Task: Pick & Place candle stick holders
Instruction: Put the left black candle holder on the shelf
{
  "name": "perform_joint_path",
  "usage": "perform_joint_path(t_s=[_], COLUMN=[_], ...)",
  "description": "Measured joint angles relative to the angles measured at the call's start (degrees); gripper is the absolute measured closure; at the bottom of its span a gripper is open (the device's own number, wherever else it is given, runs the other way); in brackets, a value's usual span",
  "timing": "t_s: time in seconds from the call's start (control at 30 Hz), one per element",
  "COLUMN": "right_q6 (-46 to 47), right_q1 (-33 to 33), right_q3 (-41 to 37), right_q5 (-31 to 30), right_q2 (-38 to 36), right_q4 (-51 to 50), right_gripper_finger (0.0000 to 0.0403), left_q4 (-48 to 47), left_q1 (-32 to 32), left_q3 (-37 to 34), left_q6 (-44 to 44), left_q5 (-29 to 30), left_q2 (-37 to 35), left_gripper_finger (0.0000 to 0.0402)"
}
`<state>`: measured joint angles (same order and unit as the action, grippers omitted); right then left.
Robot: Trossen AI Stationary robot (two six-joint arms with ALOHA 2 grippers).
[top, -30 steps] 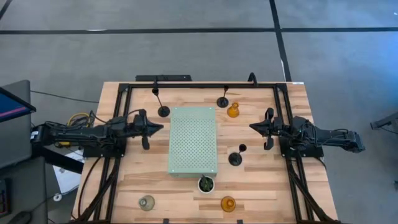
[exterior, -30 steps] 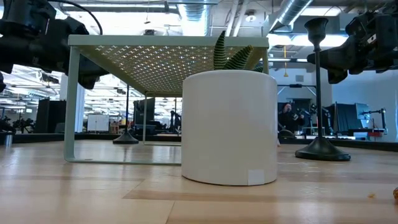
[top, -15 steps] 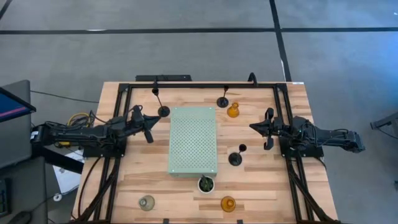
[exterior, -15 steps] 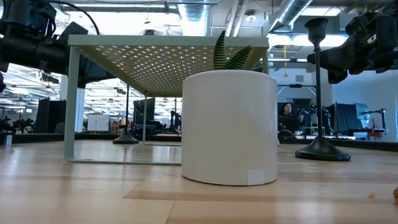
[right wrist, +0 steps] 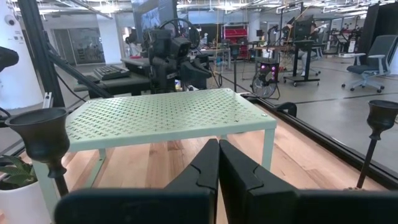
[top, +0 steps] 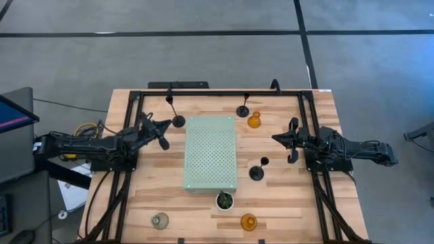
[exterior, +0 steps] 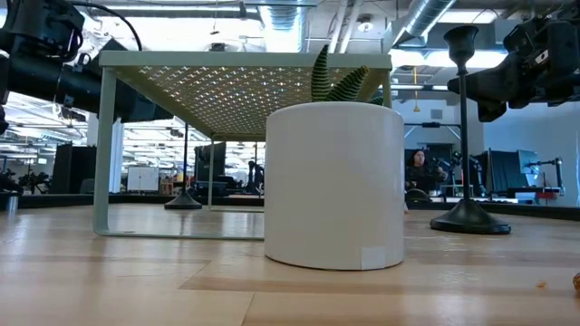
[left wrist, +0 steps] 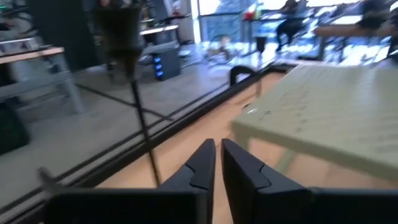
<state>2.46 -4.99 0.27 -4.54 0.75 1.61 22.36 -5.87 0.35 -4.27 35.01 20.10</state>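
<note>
Three black candle stick holders stand on their round bases: one at the far left [top: 178, 120], one at the far middle [top: 243, 110] and one right of the board [top: 257, 172]. An amber glass holder [top: 254, 121] sits at the far middle, another [top: 249, 221] near the front edge. A clear-grey one [top: 160, 220] is at the front left. My left gripper [top: 167, 125] hovers just left of the far-left black holder [left wrist: 142, 118], its fingers [left wrist: 205, 163] a narrow gap apart, holding nothing. My right gripper [top: 274, 137] hangs shut and empty over the table's right side.
A pale green perforated board [top: 211, 152] stands on legs at the table's middle. A small plant in a pot [top: 224, 200] sits just in front of it. A black frame [top: 224, 93] runs along the table's far edge and sides. A person sits in the room behind [exterior: 419, 167].
My left gripper has swung from pointing at the board to slanting toward the table's far edge, toward the far-left black holder, rolling a little as it turned. Nothing on the table has moved.
</note>
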Motion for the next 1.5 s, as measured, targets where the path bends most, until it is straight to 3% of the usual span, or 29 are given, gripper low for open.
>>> perform_joint_path(t_s=[0.33, 0.6, 0.73, 0.97, 1.5], right_q6=[-0.03, -0.03, -0.03, -0.04, -0.06], right_q1=[0.00, 0.00, 0.00, 0.00, 0.00], right_q3=[0.00, -0.01, 0.00, 0.00, -0.01], right_q5=[0.00, 0.00, 0.00, -0.02, -1.77], right_q2=[0.00, -0.02, 0.00, 0.00, -0.02], right_q4=[-0.04, 0.02, 0.11, 0.11, 0.24], right_gripper_finger=[0.0403, 0.0403, 0.0403, 0.0403, 0.0403], left_q4=[4.20, 11.34, 14.45, 20.63, 35.82], left_q1=[-0.93, -7.40, -11.13, -15.34, -19.47], left_q3=[-0.01, -0.01, -0.01, -0.01, 0.01], left_q6=[0.13, 0.02, 0.21, 0.26, 0.24], left_q5=[3.58, 3.59, 2.02, -9.42, -10.24], left_q2=[6.07, 10.91, 13.25, 17.98, 31.15], left_gripper_finger=[0.0260, 0.0198, 0.0191, 0.0191, 0.0200])
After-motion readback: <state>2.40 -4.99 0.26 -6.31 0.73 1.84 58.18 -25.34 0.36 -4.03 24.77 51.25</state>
